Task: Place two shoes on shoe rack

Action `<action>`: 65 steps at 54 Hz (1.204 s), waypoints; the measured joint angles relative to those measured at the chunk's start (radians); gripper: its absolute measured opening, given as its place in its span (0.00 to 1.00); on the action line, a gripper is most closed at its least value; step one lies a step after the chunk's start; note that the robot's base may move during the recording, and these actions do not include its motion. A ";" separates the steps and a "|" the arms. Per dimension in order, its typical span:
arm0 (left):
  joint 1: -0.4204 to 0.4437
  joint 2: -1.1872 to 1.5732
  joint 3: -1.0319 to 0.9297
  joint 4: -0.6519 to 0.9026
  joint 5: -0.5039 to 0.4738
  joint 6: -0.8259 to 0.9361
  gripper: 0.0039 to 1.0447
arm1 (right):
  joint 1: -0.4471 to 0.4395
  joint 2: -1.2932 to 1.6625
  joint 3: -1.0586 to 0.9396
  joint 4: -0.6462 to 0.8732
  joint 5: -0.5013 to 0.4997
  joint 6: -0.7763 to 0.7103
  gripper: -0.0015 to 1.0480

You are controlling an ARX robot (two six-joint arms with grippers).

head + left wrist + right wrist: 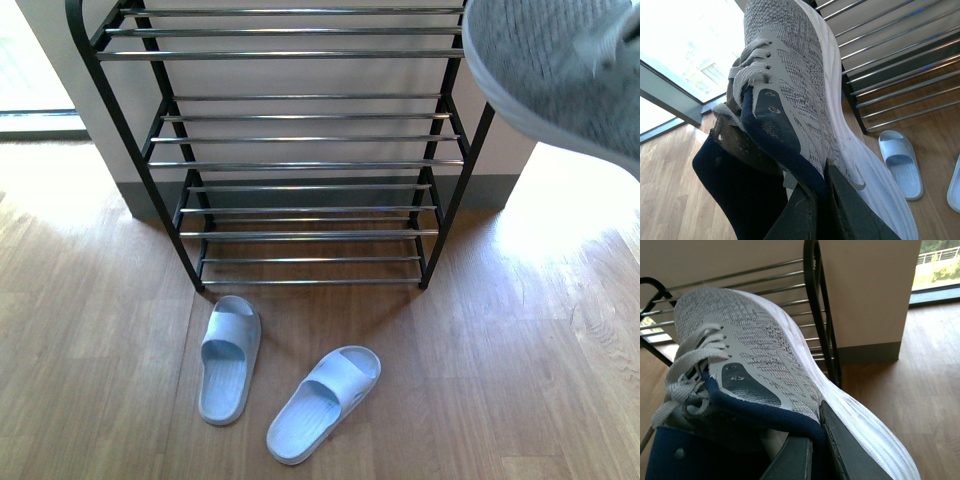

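Left end effector (pixel 821 197) pinches the navy collar of a grey sneaker (pixel 795 75). Right end effector (pixel 816 437) pinches the second sneaker (pixel 755 350) likewise, heels cut off. Pale blue slides (pixel 228 358) lie on the floor (pixel 520 380), near the shoe rack (pixel 300 164), top cropped.

sneaker (pixel 545 60): cropped top-right | shoe rack (pixel 300 138): top cut off

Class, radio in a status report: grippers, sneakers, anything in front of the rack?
Left gripper shut on grey sneaker, at collar. Right gripper shut on second grey sneaker. Neither on shoe rack yet. Pale blue slides on floor before rack.
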 joint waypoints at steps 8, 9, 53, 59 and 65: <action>0.000 0.000 0.000 0.000 0.000 0.000 0.01 | 0.164 0.103 0.202 -0.121 0.124 0.118 0.01; 0.000 0.000 0.000 0.000 0.000 0.000 0.01 | 0.184 0.122 0.233 -0.137 0.142 0.137 0.01; 0.000 0.000 0.000 0.000 0.000 0.000 0.01 | 0.357 1.131 1.565 -0.758 0.546 0.569 0.01; 0.000 0.000 0.000 0.000 0.000 0.000 0.01 | 0.340 1.242 1.726 -0.837 0.591 0.575 0.01; 0.000 0.000 0.000 0.000 0.000 0.000 0.01 | 0.330 1.315 1.845 -0.885 0.618 0.581 0.01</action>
